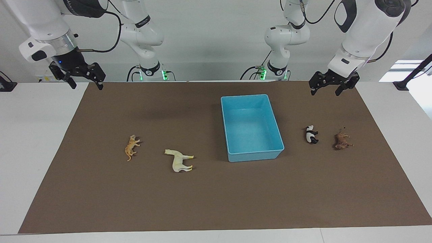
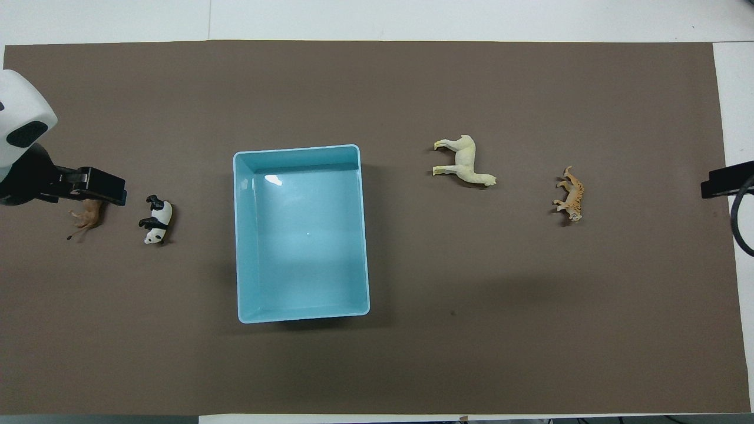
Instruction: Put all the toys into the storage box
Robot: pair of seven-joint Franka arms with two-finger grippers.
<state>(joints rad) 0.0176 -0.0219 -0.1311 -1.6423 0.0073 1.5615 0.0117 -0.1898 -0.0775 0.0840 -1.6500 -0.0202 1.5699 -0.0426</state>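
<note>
Left claw: the left gripper (image 1: 332, 88) hangs in the air over the mat's edge at its own end of the table, fingers spread wide, nothing in them.
Right claw: the right gripper (image 1: 84, 79) hangs high over the mat's edge at the right arm's end, also wide open and empty. Both arms look parked, waiting to start.
Storage box: the storage box (image 1: 252, 156) sits on the mat between the two claws, closer to the left one; it has nothing in it, so none of the job is done yet.
Under the left claw's reach: the panda (image 1: 311, 134) lies on its side between the box and the lion (image 1: 342, 141) — both lie out on the mat ahead of the left gripper, well below it.
Under the right claw's reach: the tiger (image 1: 131, 146) and the horse (image 1: 180, 161) lie flat, the tiger closer to the right gripper, the horse between tiger and box.
Why so: two toys on each side of the box seems to give each arm its own pair.
Surroundings: the brown mat (image 1: 216, 202) covers a white table (image 1: 33, 135).
In the way: nothing that I can see — the toys lie well apart, and the box's low walls should be easy to clear.
</note>
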